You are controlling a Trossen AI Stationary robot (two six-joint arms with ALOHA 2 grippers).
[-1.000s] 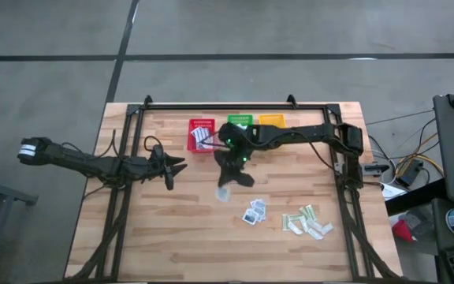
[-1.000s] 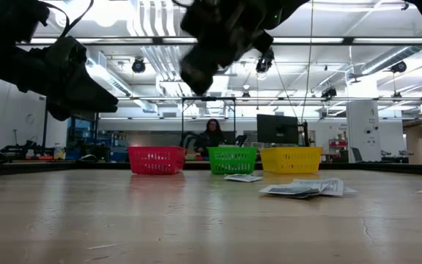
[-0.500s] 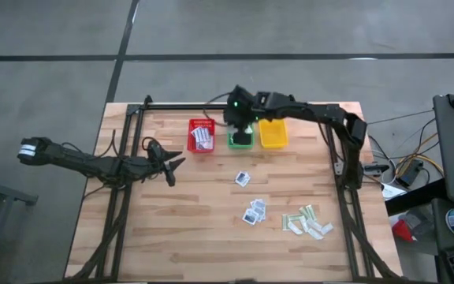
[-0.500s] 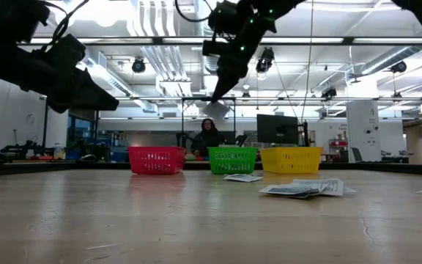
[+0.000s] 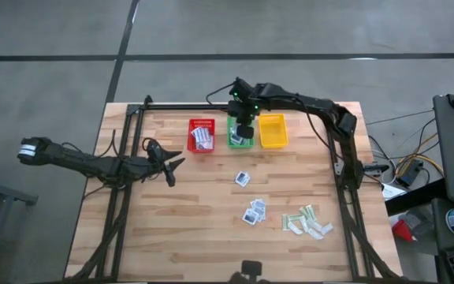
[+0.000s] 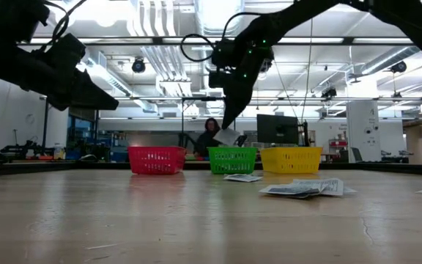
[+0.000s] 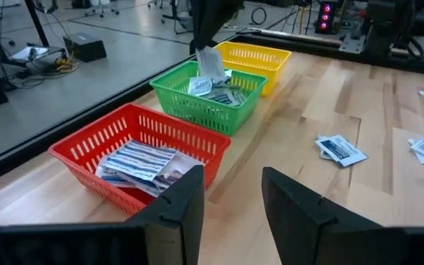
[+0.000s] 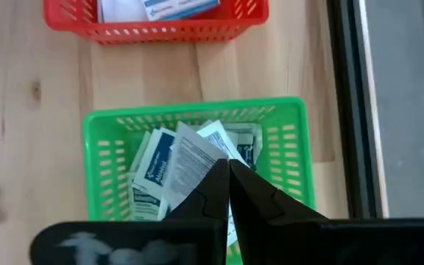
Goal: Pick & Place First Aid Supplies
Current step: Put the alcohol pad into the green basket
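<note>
- You cannot read the print on the packet pinched in the right hand; its lower edge is hidden behind the fingers.
- The red basket is cut off by the right wrist picture's edge.
- From above, the pale strips on the worktop are too small to count.

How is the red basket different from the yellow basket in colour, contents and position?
The red basket holds striped flat packets; the yellow basket, as far as its inside shows, holds none. In the high view the red basket stands left of the green basket and the yellow one right of it. Both are small slotted plastic baskets in the same row.
</note>
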